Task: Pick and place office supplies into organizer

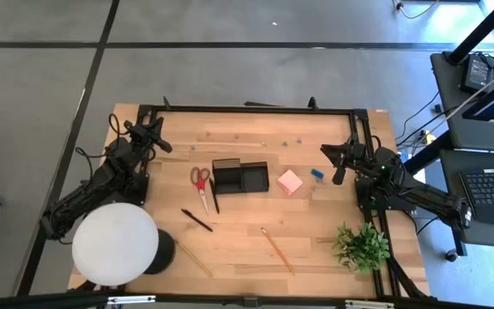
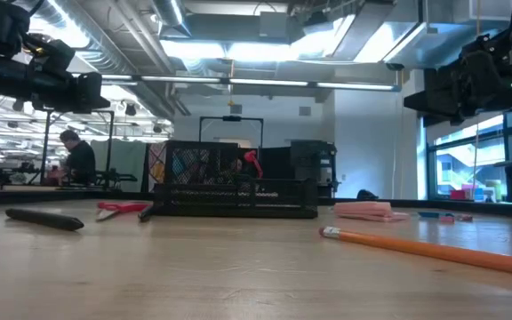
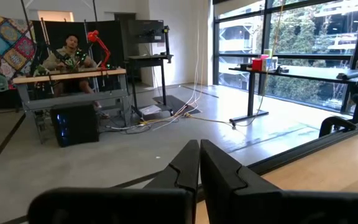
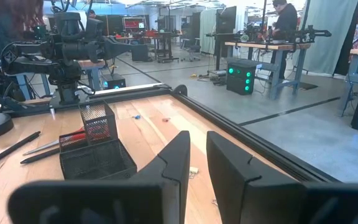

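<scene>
Organizer (image 1: 240, 177): black mesh tray, mid-table, standing flat, nothing visible inside it from above. All places below are given relative to it.

Scissors (image 1: 201, 184), red handles, just beside its left end, blades pointing toward the table's near edge. A black pen (image 1: 215, 198) lies along that same end, touching or almost touching the tray; cannot tell which. A second black pen (image 1: 197, 221) sits near its left near corner, apart from it. Pink note block (image 1: 290, 182) is just right of the tray, not touching. Small blue piece (image 1: 317, 175) lies farther right, past the pink block. One pencil (image 1: 277, 250) lies on the near side, to the right, well apart. Another pencil (image 1: 194, 257) lies on the near side, to the left, close to the white lamp (image 1: 115, 242).

Left gripper (image 1: 157, 137) is raised off the table, far-left of the tray, well apart; fingers nearly together, only a thin gap, nothing between them. Right gripper (image 1: 339, 160) is raised to the right of the tray, beyond the blue piece; fingers a narrow gap apart, nothing held.

Green plant (image 1: 361, 245) sits at the near right, well apart from the tray. Low view: tray (image 2: 238, 187) in the middle, pencil (image 2: 429, 248) closest to the camera.
</scene>
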